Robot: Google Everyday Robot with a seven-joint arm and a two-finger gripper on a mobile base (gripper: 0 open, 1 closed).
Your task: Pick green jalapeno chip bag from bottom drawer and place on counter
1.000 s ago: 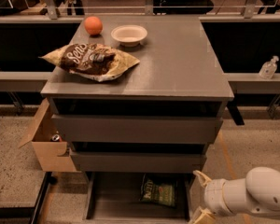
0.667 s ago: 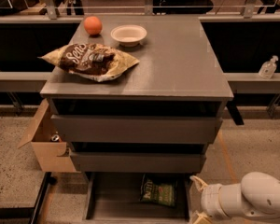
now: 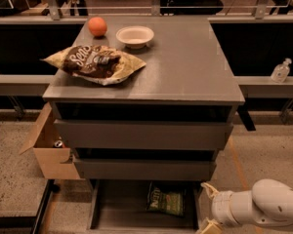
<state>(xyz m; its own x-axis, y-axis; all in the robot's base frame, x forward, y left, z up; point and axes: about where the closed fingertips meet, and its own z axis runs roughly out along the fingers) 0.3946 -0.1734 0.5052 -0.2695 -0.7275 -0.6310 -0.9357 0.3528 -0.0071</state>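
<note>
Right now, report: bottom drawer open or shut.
Open: bottom drawer pulled out, green jalapeno chip bag lying inside; gripper at its right edge.

The counter [image 3: 185, 67] is a flat grey top filling the upper middle of the frame. Its right half is bare. Three things lie on its left half. An orange ball [image 3: 97, 26] sits at the far left corner, with a white bowl [image 3: 135, 35] just beside it to the right, the two apart. Nearer the front left edge lies a brown-and-cream chip bag [image 3: 95, 63], flat on its side, one end poking past the left edge. The gripper [image 3: 206, 207] sits well below, at the lower right of the frame, its fingers spread apart.
</note>
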